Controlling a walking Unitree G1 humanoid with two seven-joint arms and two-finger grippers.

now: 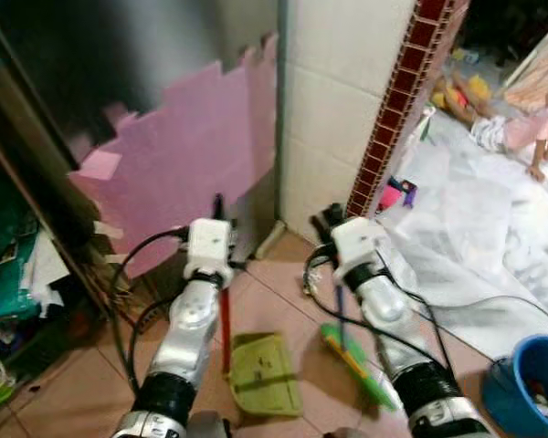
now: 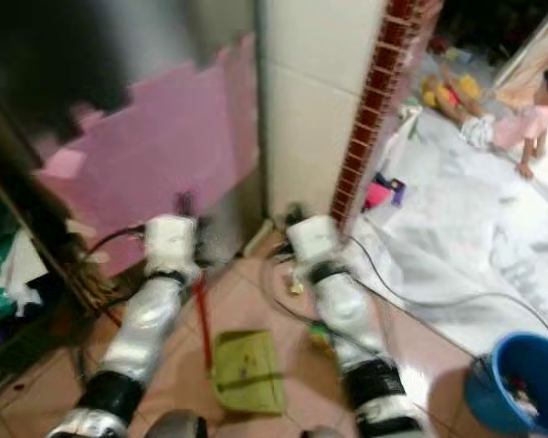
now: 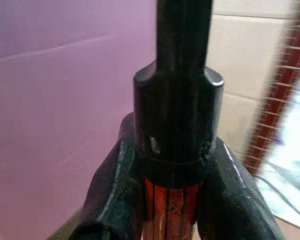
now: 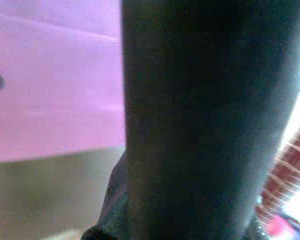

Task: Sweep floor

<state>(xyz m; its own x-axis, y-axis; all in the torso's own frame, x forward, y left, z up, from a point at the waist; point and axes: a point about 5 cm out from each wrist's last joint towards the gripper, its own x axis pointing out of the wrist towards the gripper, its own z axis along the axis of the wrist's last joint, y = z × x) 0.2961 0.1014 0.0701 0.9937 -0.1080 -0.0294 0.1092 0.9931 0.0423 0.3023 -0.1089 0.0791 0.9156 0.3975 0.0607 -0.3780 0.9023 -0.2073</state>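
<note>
The left gripper (image 3: 172,200) clamps the red dustpan handle (image 1: 225,328) between both fingers (image 3: 115,195), green plastic dustpan (image 1: 263,374) at six o'clock. The right gripper (image 1: 333,219) holds the green broom (image 1: 356,360); I cannot tell its finger state.

both arms raised forward; left gripper (image 3: 172,200) fingers clamped tight

Pinkish tiled floor (image 1: 283,283), white sheet (image 1: 466,246), blue bucket (image 1: 530,383), possibly toys (image 1: 397,193)
</note>
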